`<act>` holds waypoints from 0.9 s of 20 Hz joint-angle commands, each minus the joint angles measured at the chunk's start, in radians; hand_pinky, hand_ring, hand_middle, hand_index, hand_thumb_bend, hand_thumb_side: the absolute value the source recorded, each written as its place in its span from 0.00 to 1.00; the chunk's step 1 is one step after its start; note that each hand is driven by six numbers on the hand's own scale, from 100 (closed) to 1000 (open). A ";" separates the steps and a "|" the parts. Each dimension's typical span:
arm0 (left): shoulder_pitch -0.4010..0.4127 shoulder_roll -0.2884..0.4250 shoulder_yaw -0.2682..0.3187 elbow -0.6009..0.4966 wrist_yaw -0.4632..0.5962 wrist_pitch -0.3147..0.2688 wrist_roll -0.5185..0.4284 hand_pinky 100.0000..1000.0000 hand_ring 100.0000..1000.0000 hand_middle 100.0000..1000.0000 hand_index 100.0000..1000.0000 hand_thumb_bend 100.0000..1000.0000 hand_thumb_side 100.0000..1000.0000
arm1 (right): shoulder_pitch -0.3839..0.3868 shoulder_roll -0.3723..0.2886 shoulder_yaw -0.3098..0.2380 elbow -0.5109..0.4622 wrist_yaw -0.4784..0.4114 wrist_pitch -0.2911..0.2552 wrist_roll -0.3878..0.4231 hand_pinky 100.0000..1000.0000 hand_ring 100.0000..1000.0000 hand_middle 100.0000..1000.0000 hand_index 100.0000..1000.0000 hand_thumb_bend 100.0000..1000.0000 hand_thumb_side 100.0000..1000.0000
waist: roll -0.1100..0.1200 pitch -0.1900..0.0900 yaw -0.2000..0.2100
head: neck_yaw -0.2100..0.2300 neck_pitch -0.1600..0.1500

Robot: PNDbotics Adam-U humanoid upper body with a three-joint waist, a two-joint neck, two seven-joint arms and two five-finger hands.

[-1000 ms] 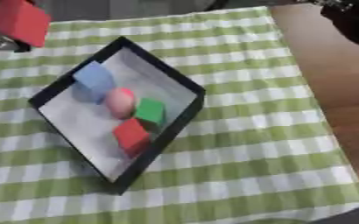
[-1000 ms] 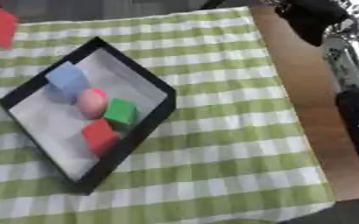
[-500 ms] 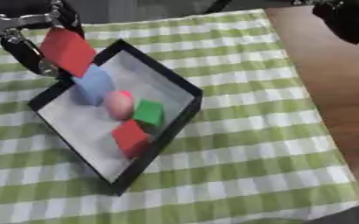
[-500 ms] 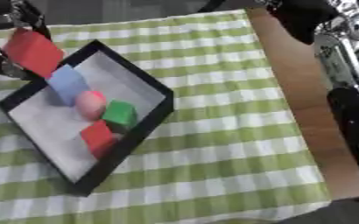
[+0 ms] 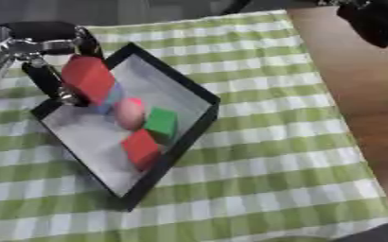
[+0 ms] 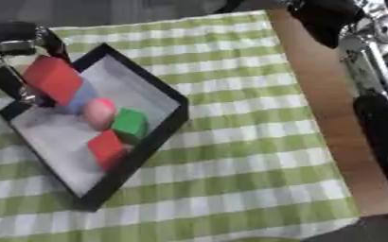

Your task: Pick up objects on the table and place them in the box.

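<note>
Over the far-left side of the shallow black-walled box with a pale grey floor (image 5: 193, 120), the robot's left hand (image 5: 52, 71) holds a red rectangular block (image 5: 88, 78), fingers on either side of it, the block tilted and hanging above the box's upper end. It looks rigid and light, probably foam or painted wood, with flat smooth faces; such faces can slip, so the sensible hold is the one it has now, across two opposite faces near the middle.

Inside the box lie a blue cube (image 5: 110, 97), mostly hidden under the held block, a pink rounded object (image 5: 129, 112), a green cube (image 5: 161, 123) and a second, smaller red cube (image 5: 141, 147). They crowd the middle in a line from the upper end down toward the right wall, so the block has free floor mainly at the lower-left part. Released where it hangs, it would likely land on the blue cube and tip.

Under everything lies a green-and-white checked cloth (image 5: 272, 156), with bare brown tabletop (image 5: 346, 90) to the right. At the top right corner the right arm shows dark, but I cannot tell how its hand (image 6: 330, 19) is set.
</note>
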 commanded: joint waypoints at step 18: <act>0.234 0.188 0.262 -0.354 0.356 0.222 0.392 0.86 0.78 0.79 0.87 0.10 0.89 | 0.003 -0.008 -0.026 -0.013 -0.022 -0.001 -0.024 0.88 0.68 0.56 0.73 0.07 0.23 | 0.000 -0.059 0.028 | -0.036 0.005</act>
